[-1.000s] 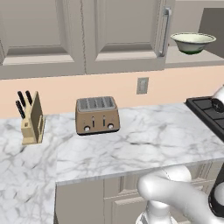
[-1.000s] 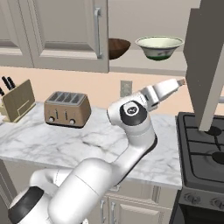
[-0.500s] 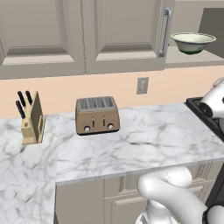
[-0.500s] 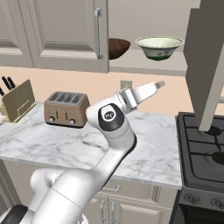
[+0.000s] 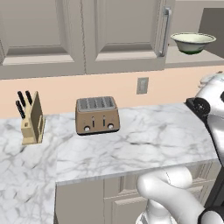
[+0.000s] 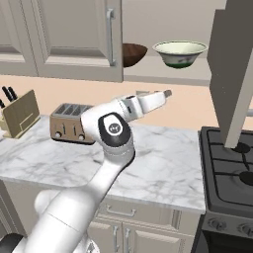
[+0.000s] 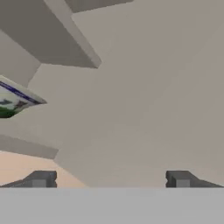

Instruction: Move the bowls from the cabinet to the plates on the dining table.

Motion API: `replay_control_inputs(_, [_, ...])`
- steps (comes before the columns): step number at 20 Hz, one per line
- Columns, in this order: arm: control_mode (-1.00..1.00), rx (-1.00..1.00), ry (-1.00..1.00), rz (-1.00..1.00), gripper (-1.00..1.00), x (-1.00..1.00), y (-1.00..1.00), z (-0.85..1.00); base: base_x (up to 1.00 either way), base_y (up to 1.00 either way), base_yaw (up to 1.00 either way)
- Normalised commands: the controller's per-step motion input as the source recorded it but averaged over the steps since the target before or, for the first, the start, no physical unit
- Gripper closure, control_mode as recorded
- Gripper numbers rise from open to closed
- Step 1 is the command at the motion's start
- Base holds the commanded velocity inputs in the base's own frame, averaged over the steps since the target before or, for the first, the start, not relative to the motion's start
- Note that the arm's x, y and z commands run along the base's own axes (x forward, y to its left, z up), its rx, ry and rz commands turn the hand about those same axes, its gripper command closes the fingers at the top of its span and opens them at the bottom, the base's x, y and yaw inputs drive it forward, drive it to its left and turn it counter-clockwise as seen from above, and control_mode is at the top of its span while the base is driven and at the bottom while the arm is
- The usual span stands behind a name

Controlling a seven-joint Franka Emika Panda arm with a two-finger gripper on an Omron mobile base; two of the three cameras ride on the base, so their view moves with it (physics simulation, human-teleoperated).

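Two bowls on an open cabinet (image 6: 74,34) shelf: brown bowl (image 6: 133,53) left, green-cream bowl (image 6: 180,52) right. Arm (image 6: 114,134) reaches up-right below them. Toaster (image 6: 69,122) and knife block (image 6: 20,112) on marble tabletop (image 6: 163,170).

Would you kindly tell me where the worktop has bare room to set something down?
The marble worktop is bare between the toaster and the stove, though the arm reaches over it. A smaller patch lies between the knife block and the toaster. The cabinet shelf is crowded by the brown bowl and the green-cream bowl.
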Motion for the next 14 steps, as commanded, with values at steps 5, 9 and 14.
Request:
replay_control_inputs(5, [-1.00,0.39,0.00,0.48,-1.00,0.04,0.27,0.03,0.00,0.00,0.00])
replay_control_inputs(9, [-1.00,0.41,0.00,0.56,-1.00,0.14,0.25,0.01,0.00,0.00,0.00])
replay_control_inputs(14, [-1.00,0.32,0.00,0.50,-1.00,0.19,0.23,0.05,0.00,0.00,0.00])
